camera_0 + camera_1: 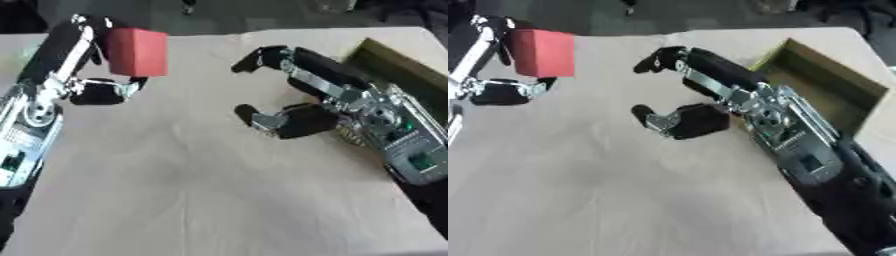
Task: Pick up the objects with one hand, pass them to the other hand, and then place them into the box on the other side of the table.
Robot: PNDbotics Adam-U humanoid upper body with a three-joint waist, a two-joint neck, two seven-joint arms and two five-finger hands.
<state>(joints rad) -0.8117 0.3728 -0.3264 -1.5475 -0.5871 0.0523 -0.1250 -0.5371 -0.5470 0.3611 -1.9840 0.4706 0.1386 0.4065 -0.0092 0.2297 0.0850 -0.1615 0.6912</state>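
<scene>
the left hand (83, 75) is holding the red block (137, 52) between its fingers and thumb above the table (201, 190), while the right hand (697, 95) is waiting just beside it with fingers spread, empty. the box (824, 85) is sitting at the right edge. a misjudged handover could be dropping the block short of the box.

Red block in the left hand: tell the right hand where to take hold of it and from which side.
Grip the red block by its exposed right half, coming from the right. The left hand holds its left edge, while the open right hand already faces that free side.
</scene>
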